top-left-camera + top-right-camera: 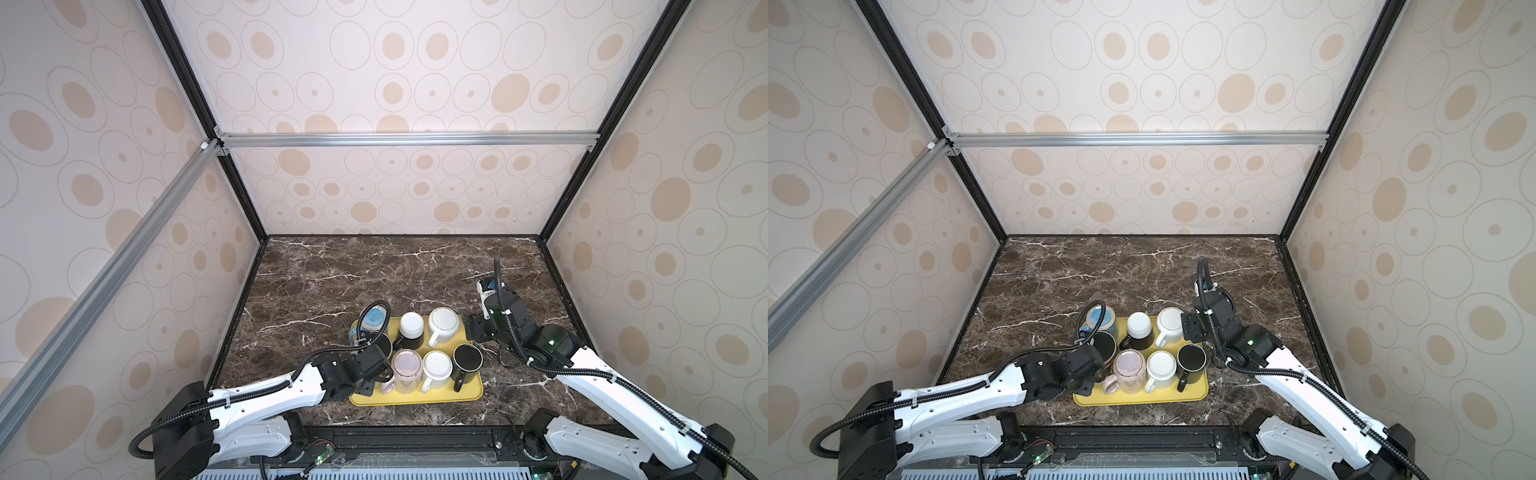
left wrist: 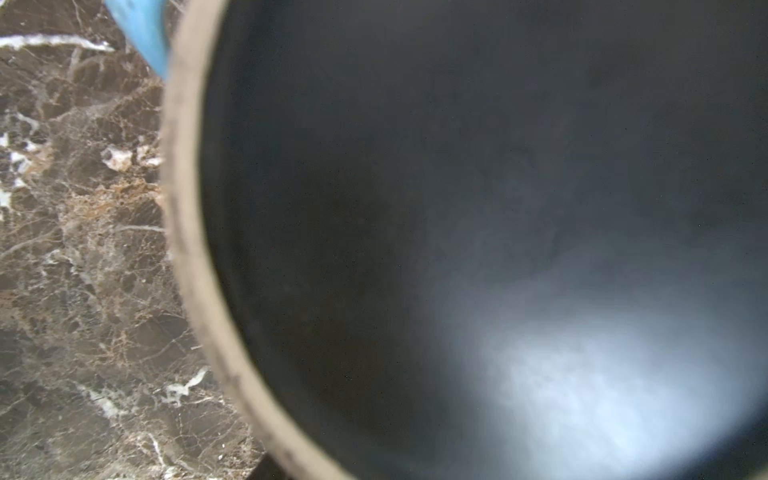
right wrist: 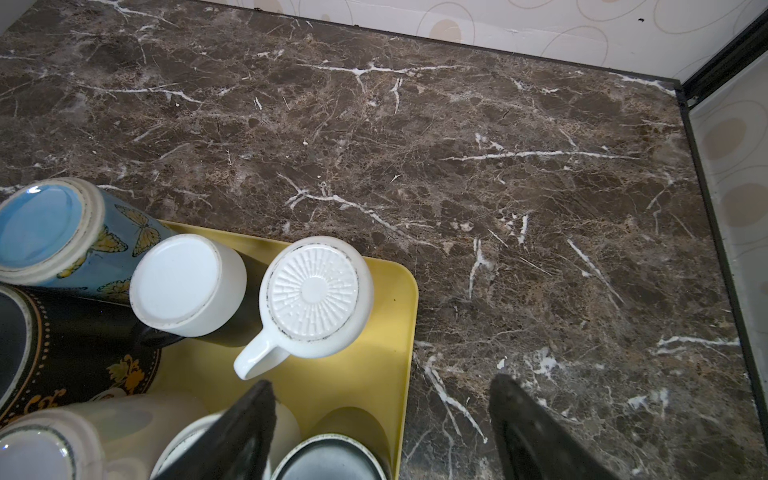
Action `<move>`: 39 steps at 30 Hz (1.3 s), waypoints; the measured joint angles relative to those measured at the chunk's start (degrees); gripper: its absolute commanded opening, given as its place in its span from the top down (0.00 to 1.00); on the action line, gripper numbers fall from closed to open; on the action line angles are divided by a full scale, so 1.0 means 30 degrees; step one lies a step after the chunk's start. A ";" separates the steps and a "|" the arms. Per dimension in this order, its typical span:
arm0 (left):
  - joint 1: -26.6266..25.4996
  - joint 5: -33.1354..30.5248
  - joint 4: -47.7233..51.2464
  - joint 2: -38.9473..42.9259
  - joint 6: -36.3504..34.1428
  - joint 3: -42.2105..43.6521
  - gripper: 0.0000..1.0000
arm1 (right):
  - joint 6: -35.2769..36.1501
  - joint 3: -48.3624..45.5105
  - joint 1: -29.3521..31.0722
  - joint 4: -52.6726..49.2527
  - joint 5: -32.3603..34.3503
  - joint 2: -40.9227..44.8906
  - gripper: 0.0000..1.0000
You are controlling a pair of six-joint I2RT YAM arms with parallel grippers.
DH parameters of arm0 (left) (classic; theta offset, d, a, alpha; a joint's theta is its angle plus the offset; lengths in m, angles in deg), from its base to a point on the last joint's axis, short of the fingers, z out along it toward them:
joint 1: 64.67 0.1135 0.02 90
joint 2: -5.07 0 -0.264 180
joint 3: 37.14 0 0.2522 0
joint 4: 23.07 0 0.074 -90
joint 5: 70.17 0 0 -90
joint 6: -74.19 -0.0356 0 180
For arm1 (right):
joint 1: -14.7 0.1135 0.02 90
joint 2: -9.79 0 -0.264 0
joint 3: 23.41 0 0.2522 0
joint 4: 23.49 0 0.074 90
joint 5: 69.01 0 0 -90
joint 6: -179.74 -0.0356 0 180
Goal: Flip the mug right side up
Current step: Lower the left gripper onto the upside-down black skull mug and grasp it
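Black mug [image 2: 457, 208] base-up, tan-ringed; left gripper [image 1: 380, 365] grip unclear, right gripper [image 3: 382, 382] spread

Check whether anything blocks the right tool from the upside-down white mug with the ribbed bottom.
Nothing visible does. The open right tool hangs near the white mug, whose handle points away from it. Only bare yellow tray lies between. Another mug stands close beside it.

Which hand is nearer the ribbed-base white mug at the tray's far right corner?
Right. The right hand hovers open just right of that mug, at the tray edge. The left hand is across the tray, by the black mug on its left side.
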 measured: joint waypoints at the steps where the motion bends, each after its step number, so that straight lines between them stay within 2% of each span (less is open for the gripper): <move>1: 0.0000 -0.0051 -0.0007 -0.0124 -0.0058 0.0000 0.65 | 0.0000 -0.0029 0.0000 0.0036 0.0000 0.0000 0.18; 5: 0.0000 -0.0138 -0.0080 -0.0444 -0.0255 -0.0015 0.72 | -0.0080 -0.0036 0.0000 0.0080 -0.0022 0.0000 0.18; 7: -0.0029 -0.0153 -0.0044 -0.0503 -0.0503 -0.0080 0.81 | -0.0146 -0.0044 0.0000 0.0080 -0.0073 0.0000 0.18; 12: -0.0160 -0.0328 0.0459 -0.0692 -0.0780 -0.0437 0.89 | -0.0197 -0.0066 0.0000 0.0124 -0.0233 0.0073 0.18; 16: -0.0160 -0.0393 0.0699 -0.0882 -0.0787 -0.0663 1.00 | -0.0197 -0.0066 0.0000 0.0197 -0.0423 0.0197 0.19; 28: -0.0299 -0.0495 0.2623 -0.0197 -0.1246 -0.1902 1.00 | -0.0364 -0.0168 0.0007 0.0189 -0.0860 0.0903 0.21; 35: -0.0401 0.0153 0.3723 0.0554 -0.2011 -0.4102 1.00 | -0.0663 -0.0160 0.0066 0.0182 -0.1224 0.1311 0.22; 39: -0.0415 0.0313 0.5377 0.0583 -0.2368 -0.6419 1.00 | -0.0699 -0.0160 0.0175 0.0211 -0.1348 0.1239 0.22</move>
